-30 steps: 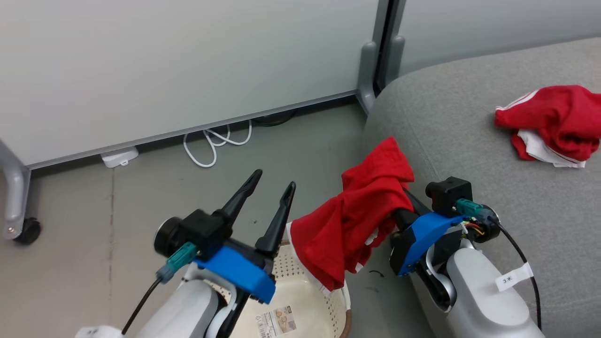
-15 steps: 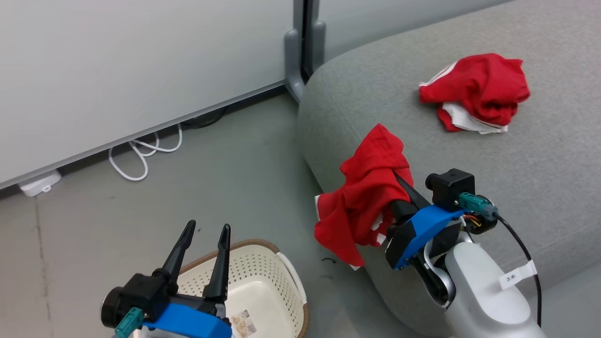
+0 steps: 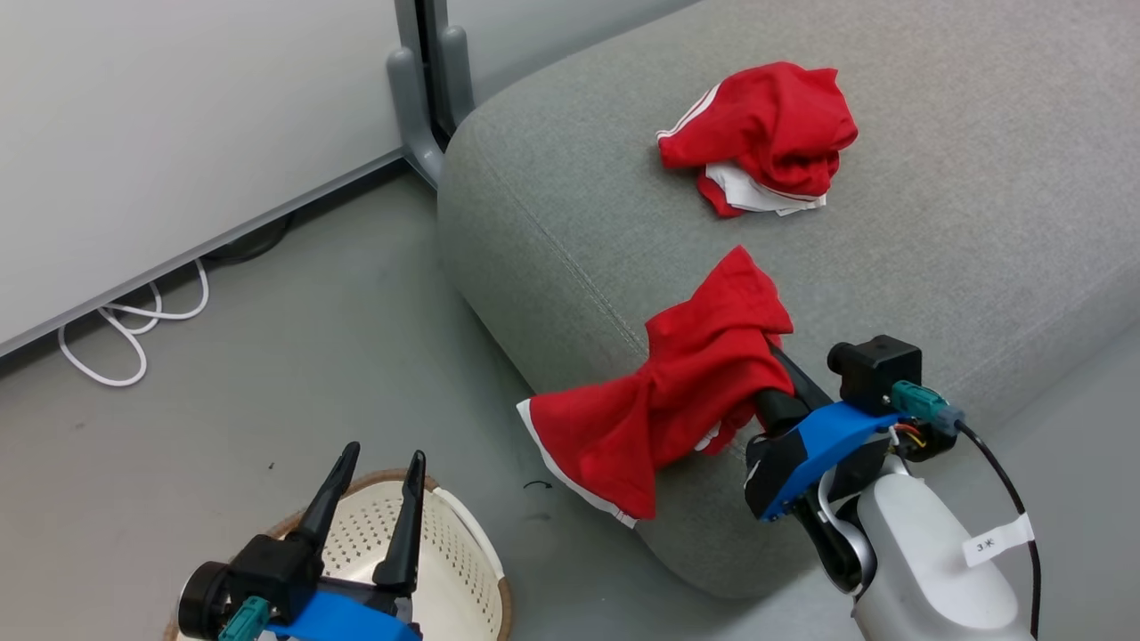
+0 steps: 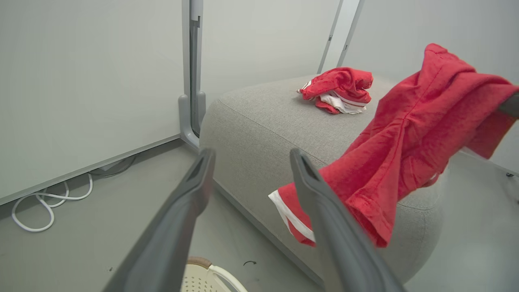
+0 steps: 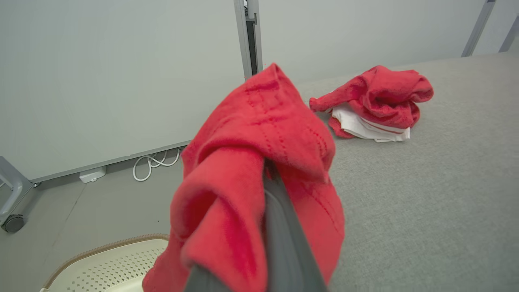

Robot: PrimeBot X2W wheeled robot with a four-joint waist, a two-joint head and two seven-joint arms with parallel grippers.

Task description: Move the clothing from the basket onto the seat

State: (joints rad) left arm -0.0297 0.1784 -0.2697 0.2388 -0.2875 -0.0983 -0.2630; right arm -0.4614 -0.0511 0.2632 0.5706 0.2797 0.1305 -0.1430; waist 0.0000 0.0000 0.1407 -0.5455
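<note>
My right gripper point(image 3: 784, 369) is shut on a red garment point(image 3: 677, 401) with white trim, which hides its fingertips. This clothing is held up in the air near the front corner of the grey seat point(image 3: 935, 223), its lower end hanging past the edge above the floor. A second red garment point(image 3: 766, 133) lies crumpled on the seat further back. My left gripper point(image 3: 383, 454) stands open and empty above the cream basket point(image 3: 454, 561) at the lower left. The left wrist view shows the left gripper point(image 4: 251, 156) open, the held garment point(image 4: 405, 142) and the lying one point(image 4: 338, 87). In the right wrist view the held garment point(image 5: 251, 162) wraps my right gripper point(image 5: 275, 202).
A pale wall panel with a grey post point(image 3: 419, 89) stands behind the seat's left corner. A white cable point(image 3: 116, 343) loops on the grey floor by the wall. A caster wheel point(image 5: 14, 223) sits at the far left.
The head camera has swung, shifting the whole picture left. My right gripper has carried the red garment a short way near the seat's corner. The left gripper stays open over the basket.
</note>
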